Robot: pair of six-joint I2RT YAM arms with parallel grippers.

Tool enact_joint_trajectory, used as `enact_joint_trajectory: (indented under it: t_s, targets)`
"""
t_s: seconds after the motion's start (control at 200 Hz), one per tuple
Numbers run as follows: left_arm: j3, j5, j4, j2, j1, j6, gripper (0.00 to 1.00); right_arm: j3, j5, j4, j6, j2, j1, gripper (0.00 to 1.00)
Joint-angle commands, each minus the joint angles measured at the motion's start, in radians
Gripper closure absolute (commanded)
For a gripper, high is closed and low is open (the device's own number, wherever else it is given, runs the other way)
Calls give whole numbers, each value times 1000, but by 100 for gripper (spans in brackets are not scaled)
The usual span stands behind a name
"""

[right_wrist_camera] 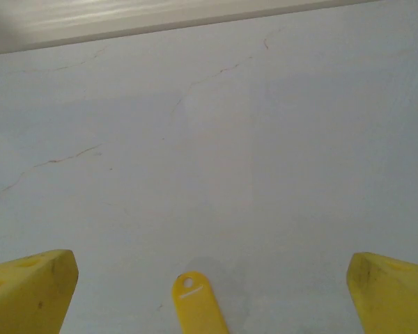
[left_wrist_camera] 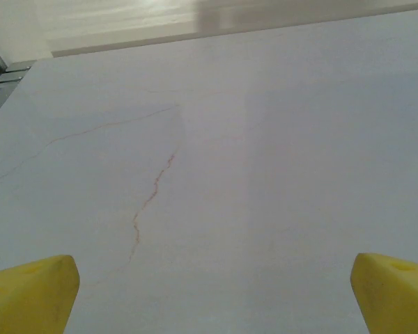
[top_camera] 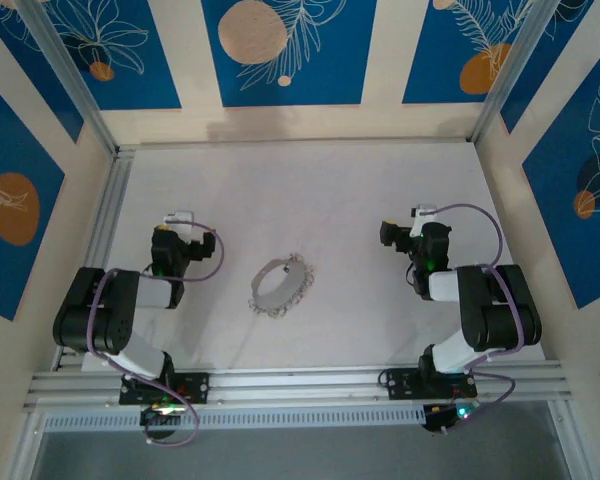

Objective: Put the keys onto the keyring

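Keyring [top_camera: 280, 287] lies on the table [top_camera: 360, 190] between the two arms, well apart from both. Keys [top_camera: 276, 312] show as small metal bits along its rim; too small to tell whether they are threaded. Left hand [left_wrist_camera: 214, 271]: yellow fingers [left_wrist_camera: 31, 296] spread wide, nothing between them. Right hand [right_wrist_camera: 212, 268]: spread wide, holding nothing. A yellow tab [right_wrist_camera: 195, 303] with a hole sits low between its fingers.

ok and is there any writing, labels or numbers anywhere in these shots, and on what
None readable.
Blue wall panels: leaf and circle artwork only, no words.
Yellow tab in the right wrist view: a hole and a pale line, no letters.
Keyring: too small to show any stamp.
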Motion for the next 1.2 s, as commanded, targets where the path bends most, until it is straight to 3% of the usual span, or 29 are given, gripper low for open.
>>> enact_joint_trajectory:
  t_s: [0.0, 0.895, 0.98, 1.03, 1.075, 1.125, 1.195]
  targets:
    - [9, 21, 11, 5, 8, 18, 0, 11, -2, 18, -14, -2, 2, 1]
    - [11, 3, 9, 7, 14, 2, 0, 14, -2, 17, -14, -1, 1, 1]
    - [7, -1, 12, -1, 13, 8, 0, 13, 108, -2, 0, -24, 27, 1]
    - [19, -14, -34, -35, 8, 9, 0, 7, 67, 7, -20, -36, 24, 1]
    - [37, -32, -119, -95, 0, 13, 0, 24, 112, -35, -51, -60, 64, 1]
    - [63, -43, -241, -177, -5, 11, 0, 112, 231, -259, -79, -123, 130, 1]
    - [86, -54, -368, -291, -12, -20, 0, 171, 214, -385, -102, -184, 180, 1]
